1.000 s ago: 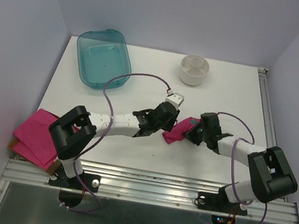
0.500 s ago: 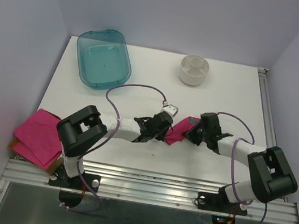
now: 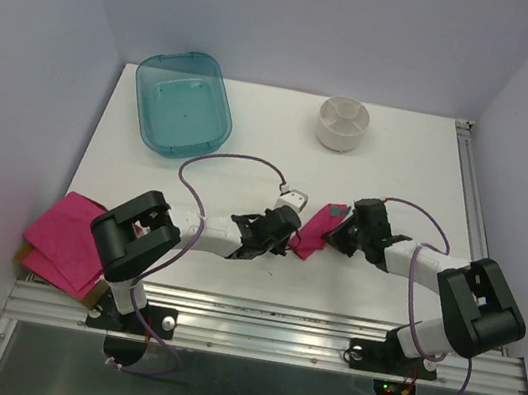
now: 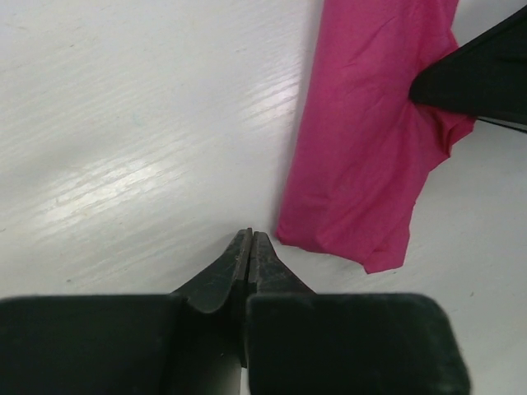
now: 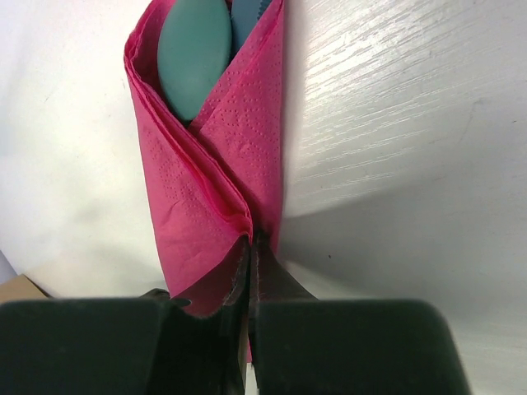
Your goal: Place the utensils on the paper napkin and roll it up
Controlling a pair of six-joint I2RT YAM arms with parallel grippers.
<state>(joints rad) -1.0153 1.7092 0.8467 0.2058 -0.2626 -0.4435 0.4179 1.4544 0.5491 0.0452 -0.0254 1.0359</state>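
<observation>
Your left gripper point(image 4: 249, 239) has its two black fingers pressed together, and nothing is between them. The tips are low over the white table point(image 4: 123, 123), just beside the lower corner of the thin magenta-pink paper napkin point(image 4: 370, 164). In the left wrist view a narrow strip of bare table shows between the tips and the paper, so they do not touch.

Your right gripper point(image 5: 249, 243) is also closed. It pinches the paper napkin at the place where the folded layers come over each other. One of its black fingers point(image 4: 486, 74) shows at the upper right of the left wrist view, pressing on the paper.

The paper napkin is wrapped into a long narrow bundle around the slim dark-teal plastic utensils point(image 5: 193, 53). A rounded spoon bowl and, beside it, the tip of a second piece look out of the open end, away from the right gripper. You cannot tell how many pieces are inside.

From above, the bundle point(image 3: 315, 228) lies in the near half of the table, about midway between the left and right edges. The left gripper point(image 3: 288, 247) is at its near left end and the right gripper point(image 3: 336, 232) is at its right side.

A translucent teal plastic tray point(image 3: 183, 103) stands at the far left corner. A white round divided container point(image 3: 343, 123) stands near the far edge, right of the middle. A pile of magenta-pink napkins point(image 3: 64, 240) lies at the near left corner, partly over the left edge.
</observation>
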